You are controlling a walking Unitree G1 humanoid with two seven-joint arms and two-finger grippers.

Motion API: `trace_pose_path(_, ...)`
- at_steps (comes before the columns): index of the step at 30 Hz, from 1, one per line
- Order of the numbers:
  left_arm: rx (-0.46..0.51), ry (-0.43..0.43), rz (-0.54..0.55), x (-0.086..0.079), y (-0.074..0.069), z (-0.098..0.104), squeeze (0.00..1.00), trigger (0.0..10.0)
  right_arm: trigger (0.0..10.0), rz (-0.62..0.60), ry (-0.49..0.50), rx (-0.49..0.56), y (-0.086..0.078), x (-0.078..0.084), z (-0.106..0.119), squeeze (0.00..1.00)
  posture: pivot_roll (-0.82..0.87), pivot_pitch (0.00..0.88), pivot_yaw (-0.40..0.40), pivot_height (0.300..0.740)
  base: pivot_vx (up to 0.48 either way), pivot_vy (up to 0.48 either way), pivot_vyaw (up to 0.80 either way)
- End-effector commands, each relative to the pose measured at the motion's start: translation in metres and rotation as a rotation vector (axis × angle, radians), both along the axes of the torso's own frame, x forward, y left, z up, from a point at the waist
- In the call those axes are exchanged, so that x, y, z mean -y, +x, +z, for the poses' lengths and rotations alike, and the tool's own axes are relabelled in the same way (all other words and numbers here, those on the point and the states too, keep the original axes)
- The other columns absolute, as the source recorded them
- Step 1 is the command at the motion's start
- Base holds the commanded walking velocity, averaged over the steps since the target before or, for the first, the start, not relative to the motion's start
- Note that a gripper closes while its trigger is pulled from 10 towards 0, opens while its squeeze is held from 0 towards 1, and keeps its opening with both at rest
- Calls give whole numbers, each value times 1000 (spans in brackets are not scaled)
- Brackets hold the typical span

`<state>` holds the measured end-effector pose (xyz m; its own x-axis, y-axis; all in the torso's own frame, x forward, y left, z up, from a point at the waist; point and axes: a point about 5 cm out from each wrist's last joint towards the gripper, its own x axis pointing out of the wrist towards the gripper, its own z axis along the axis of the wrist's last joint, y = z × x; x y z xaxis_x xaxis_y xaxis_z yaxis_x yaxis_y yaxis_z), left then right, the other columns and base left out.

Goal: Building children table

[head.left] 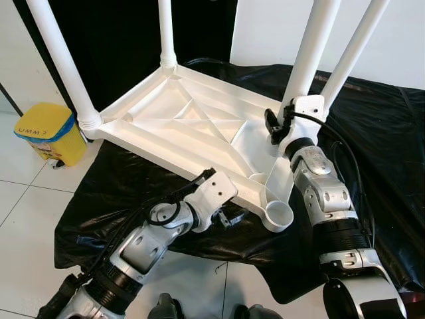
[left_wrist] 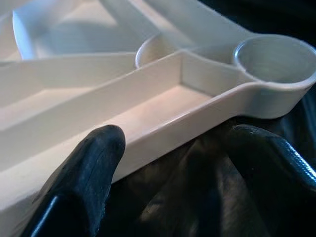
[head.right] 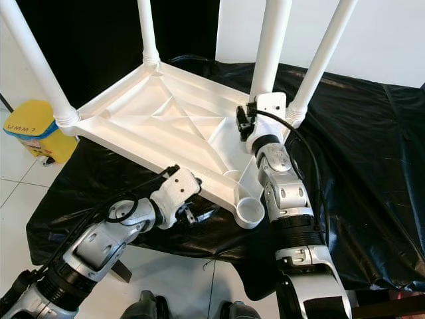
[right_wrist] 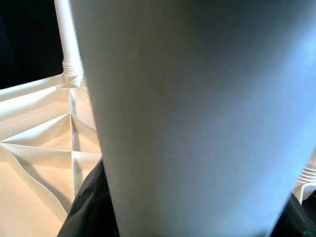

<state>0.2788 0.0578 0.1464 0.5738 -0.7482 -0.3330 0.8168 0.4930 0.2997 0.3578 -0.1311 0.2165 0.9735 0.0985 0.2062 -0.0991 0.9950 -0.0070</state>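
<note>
the yellow bin (head.left: 48, 133) by the black sheet bears handwritten letters that look like "umm7".

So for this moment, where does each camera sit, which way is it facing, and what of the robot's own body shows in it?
Left eye view: head camera, looking down at the upturned white table top on black sheeting; both silver arms show.
Right eye view: same head, same scene; the empty leg socket sits at the near corner.
Left wrist view: looks along the left gripper, open, at the table's rim and that socket; both black fingers show.
Right wrist view: pressed close against a white table leg.
Both wrist views share the ribbed underside.
</note>
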Motion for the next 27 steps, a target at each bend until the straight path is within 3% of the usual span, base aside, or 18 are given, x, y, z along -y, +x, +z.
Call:
trace_pose_path(1, -22, 17, 1, 1, 3, -1, 0, 10000, 10000, -13, 1, 20, 1, 2, 4, 0, 97, 61, -77, 740, 0, 0, 0)
trace_pose_path(15, 11, 14, 212, -12, 29, 6, 0, 10000, 10000, -22, 5, 24, 1, 2, 5, 0, 102, 70, -76, 740, 0, 0, 0)
trace_pose_path(25, 11, 14, 212, -12, 29, 6, 0, 10000, 10000, -22, 5, 24, 1, 2, 5, 0, 102, 70, -76, 740, 0, 0, 0)
trace_pose_path(27, 48, -16, 311, -17, 42, 15, 0, 10000, 10000, -24, 10, 24, 1, 2, 5, 0, 102, 86, -75, 740, 0, 0, 0)
